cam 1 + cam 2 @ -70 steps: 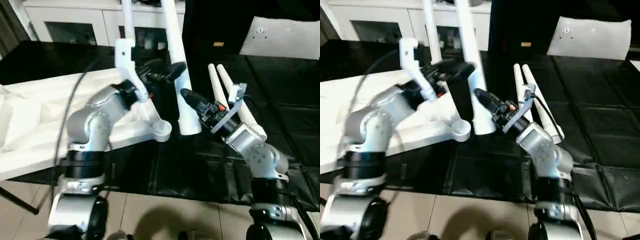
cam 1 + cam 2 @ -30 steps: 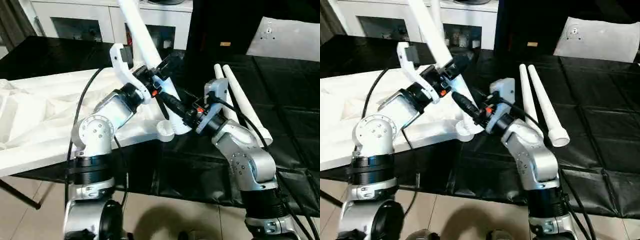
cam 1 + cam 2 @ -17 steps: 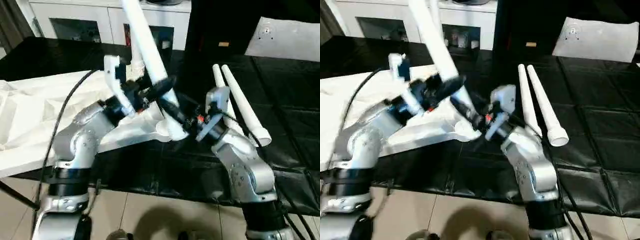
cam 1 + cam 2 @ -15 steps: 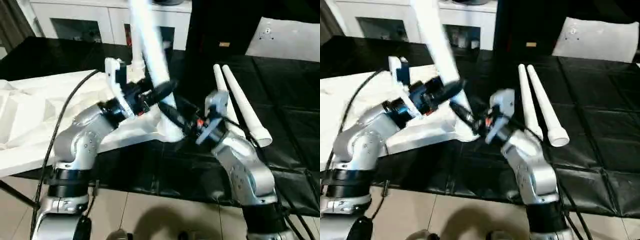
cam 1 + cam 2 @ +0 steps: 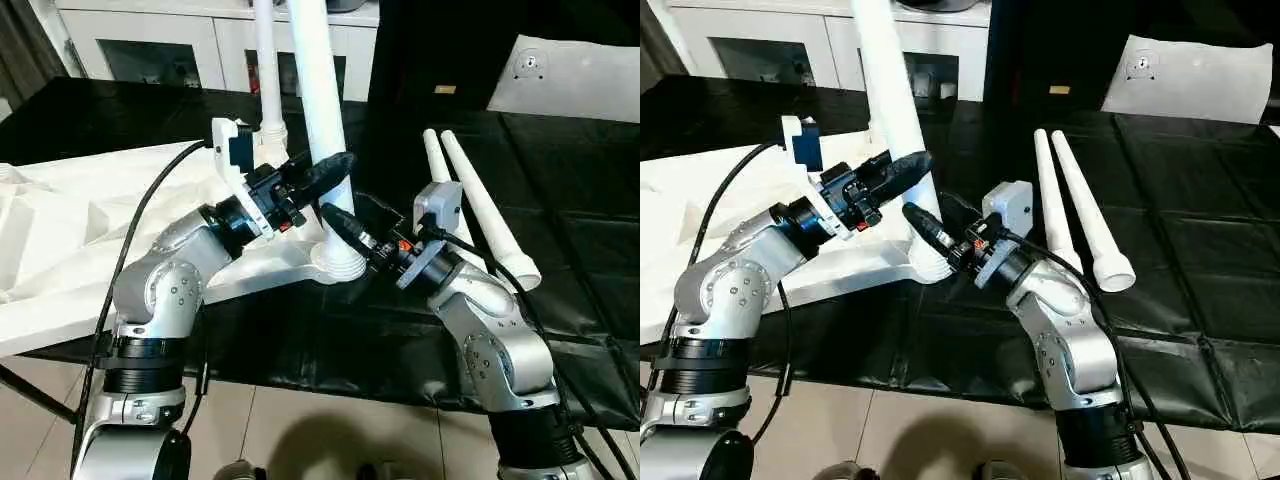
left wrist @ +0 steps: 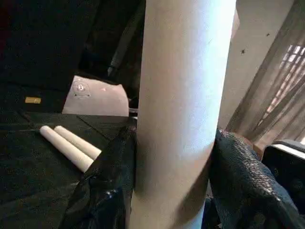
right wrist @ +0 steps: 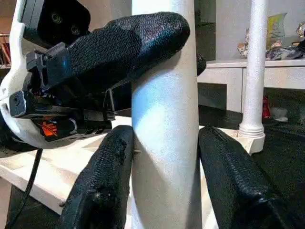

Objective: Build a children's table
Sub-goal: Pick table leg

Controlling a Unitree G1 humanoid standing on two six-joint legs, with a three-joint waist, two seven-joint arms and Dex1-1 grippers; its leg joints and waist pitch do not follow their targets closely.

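Swung upright since a second ago: second long white tapered plastic leg (image 5: 318, 120), now in corner socket of upturned white ribbed tabletop (image 5: 70, 230). Left gripper (image 5: 322, 178) and right gripper (image 5: 343, 224) both clamped on it. First leg (image 5: 266, 70) seated at 11 o'clock; two loose legs (image 5: 470, 205) waiting at 3 o'clock.

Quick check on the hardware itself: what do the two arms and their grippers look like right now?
Both arms are silver metal with rounded joint housings and black bands. Each wrist carries a white camera bracket and small red-orange markings. The left gripper and right gripper each have two black, rough-textured fingers. Black cables loop along both arms.
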